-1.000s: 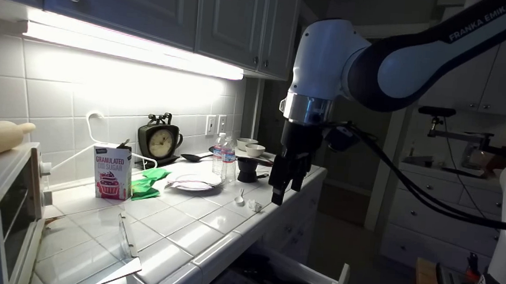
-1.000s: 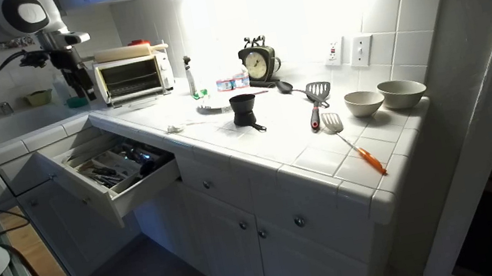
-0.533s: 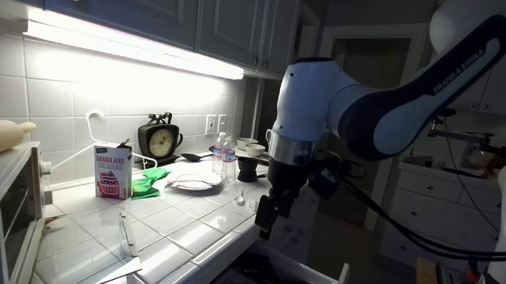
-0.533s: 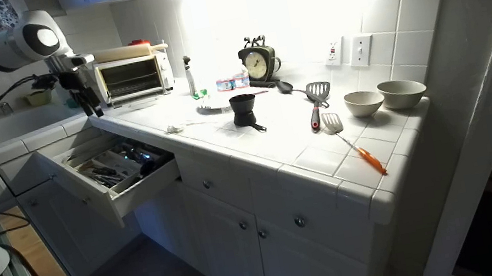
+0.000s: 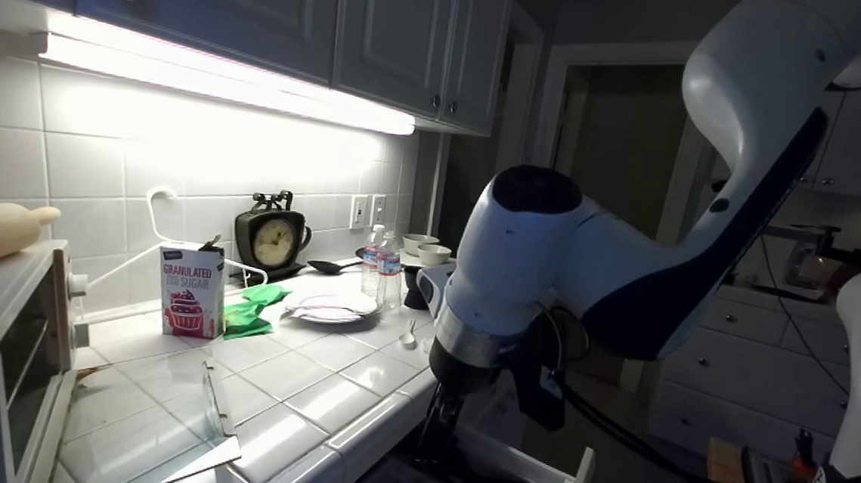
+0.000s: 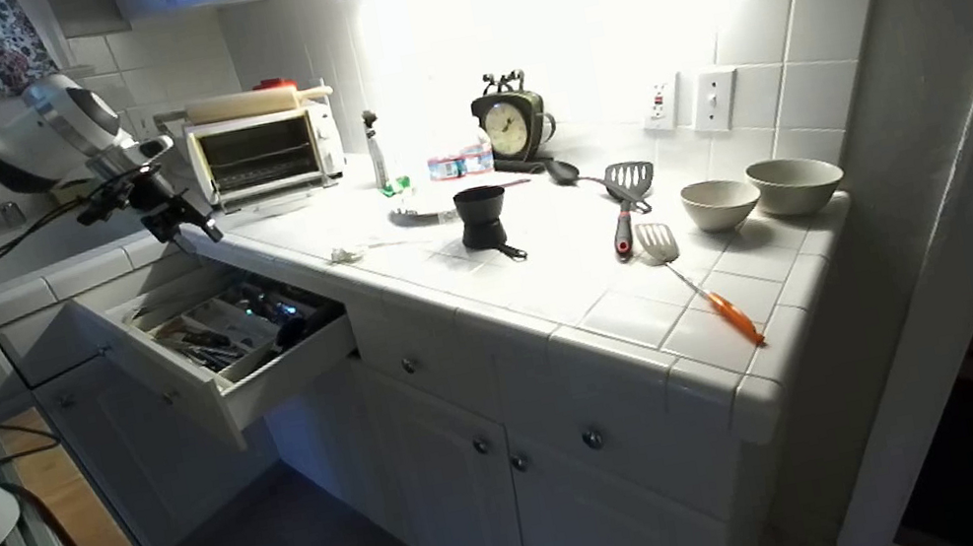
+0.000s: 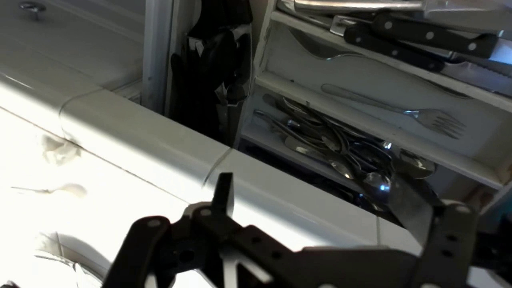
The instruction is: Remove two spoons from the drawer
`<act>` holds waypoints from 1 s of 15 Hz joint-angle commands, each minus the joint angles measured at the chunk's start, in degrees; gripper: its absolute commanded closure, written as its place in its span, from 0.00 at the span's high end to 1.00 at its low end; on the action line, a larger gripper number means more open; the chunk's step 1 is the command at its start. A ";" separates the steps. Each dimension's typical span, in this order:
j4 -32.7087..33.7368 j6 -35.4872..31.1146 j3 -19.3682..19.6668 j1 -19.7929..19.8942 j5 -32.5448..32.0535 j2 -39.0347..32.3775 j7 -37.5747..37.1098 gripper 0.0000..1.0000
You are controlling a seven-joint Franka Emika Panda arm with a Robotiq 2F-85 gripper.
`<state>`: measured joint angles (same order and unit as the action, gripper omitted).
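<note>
Hand (image 7: 318,199) spread wide, empty, near the counter's front edge (image 7: 148,130); lowering here could clip it, heaped spoons (image 7: 341,168) in drawer (image 6: 291,384) may come up tangled.

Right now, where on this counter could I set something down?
Bare tiles lie between the black hourglass-shaped item and the orange-handled spatula; more stretch from the sugar box to the counter edge. It's crowded between that box and the bottles: plates, green packaging.
</note>
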<state>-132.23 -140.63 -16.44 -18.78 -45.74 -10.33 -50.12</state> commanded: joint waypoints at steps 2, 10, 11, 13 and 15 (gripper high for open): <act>4.84 -0.26 2.72 -2.57 -5.33 -6.44 -6.49 1.00; 6.26 0.04 4.48 -3.31 -2.70 -9.23 -7.89 1.00; 6.47 0.10 4.46 -3.36 -2.64 -9.34 -7.88 1.00; 7.74 2.10 6.80 -5.44 -8.08 -10.55 -13.62 1.00; 8.17 1.44 8.11 -6.18 -12.72 -12.08 -19.53 1.00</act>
<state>-125.62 -139.91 -10.75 -22.74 -52.19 -19.96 -61.68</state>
